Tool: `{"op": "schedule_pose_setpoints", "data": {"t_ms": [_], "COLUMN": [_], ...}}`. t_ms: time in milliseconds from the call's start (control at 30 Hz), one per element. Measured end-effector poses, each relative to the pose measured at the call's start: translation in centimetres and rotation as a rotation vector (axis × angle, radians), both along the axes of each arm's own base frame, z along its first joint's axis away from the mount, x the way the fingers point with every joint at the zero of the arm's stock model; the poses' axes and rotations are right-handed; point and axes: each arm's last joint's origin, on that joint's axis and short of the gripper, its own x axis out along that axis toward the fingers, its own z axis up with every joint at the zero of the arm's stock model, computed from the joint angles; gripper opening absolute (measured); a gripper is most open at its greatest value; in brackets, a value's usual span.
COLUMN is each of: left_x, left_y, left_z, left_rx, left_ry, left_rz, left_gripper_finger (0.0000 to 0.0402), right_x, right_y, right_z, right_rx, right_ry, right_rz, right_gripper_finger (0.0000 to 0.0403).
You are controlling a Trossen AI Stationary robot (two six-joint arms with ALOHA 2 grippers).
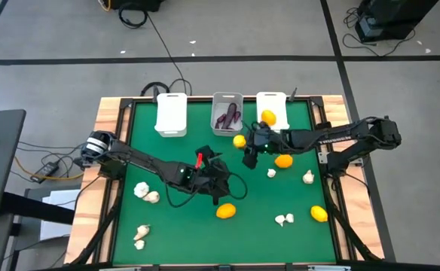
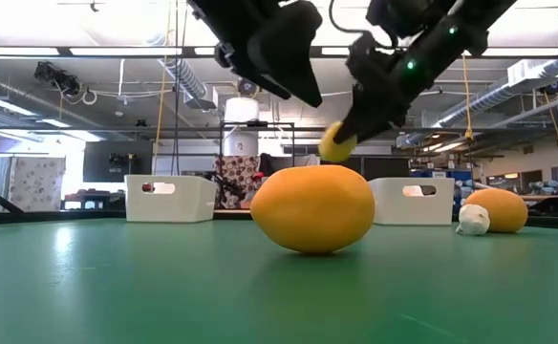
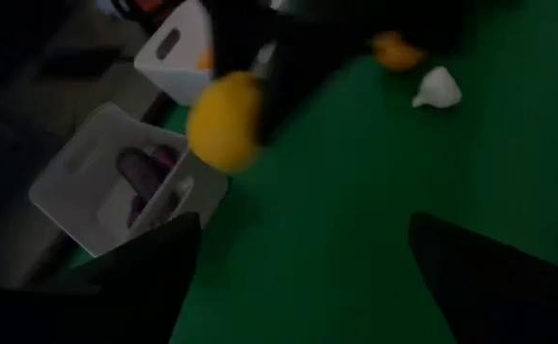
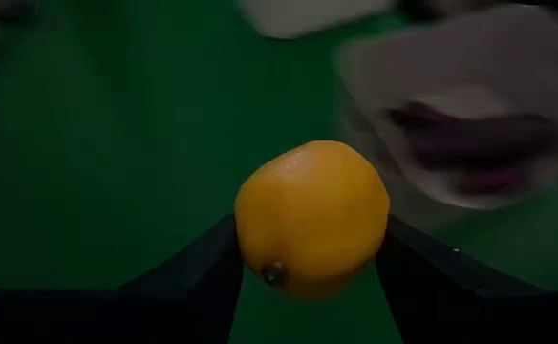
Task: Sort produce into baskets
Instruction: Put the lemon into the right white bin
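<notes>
My right gripper (image 1: 244, 149) is shut on a yellow-orange citrus (image 4: 312, 218), in the air just in front of the greyish basket (image 1: 227, 113), which holds purple eggplants (image 1: 227, 117). The right white basket (image 1: 271, 107) holds one citrus (image 1: 267, 117); the left white basket (image 1: 171, 113) stands beside them. My left gripper (image 1: 218, 181) is open and empty above mid-table, over a citrus (image 1: 226, 211) that lies on the mat. Its open fingers show in the left wrist view (image 3: 298, 277). My right gripper pinches the citrus by two opposite sides (image 4: 250, 239) between its two fingers, at about its widest part. The fingers slant down from the table's right side. The citrus (image 2: 336, 141) hangs at the fingertips, lifted clear of the table.
Two more citrus (image 1: 283, 160) (image 1: 319, 214) lie on the green mat's right half. Garlic bulbs lie scattered: some at the left (image 1: 145, 193) (image 1: 140, 235), some at the right (image 1: 272, 173) (image 1: 308, 178) (image 1: 283, 220). The two arms are close together at mid-table.
</notes>
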Motion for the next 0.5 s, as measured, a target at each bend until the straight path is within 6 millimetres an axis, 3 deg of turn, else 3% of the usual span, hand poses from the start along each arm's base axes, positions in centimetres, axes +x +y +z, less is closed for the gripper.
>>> {"op": "schedule_pose_setpoints", "data": {"t_ms": [267, 500], "left_x": [0.0, 0.3], "left_y": [0.1, 0.1], "left_z": [0.0, -0.3], "left_rx": [0.047, -0.057], "left_ry": [0.027, 0.028], "left_rz": [-0.011, -0.069], "left_gripper_finger": [0.0388, 0.0388], "right_x": [-3.1, -4.6], "right_y": [-4.6, -7.6], "right_z": [-1.0, -1.1], "right_rx": [-0.165, -0.193], "right_ry": [0.257, 0.321], "right_rz": [-0.363, -0.499], "right_gripper_finger": [0.0225, 0.0238]}}
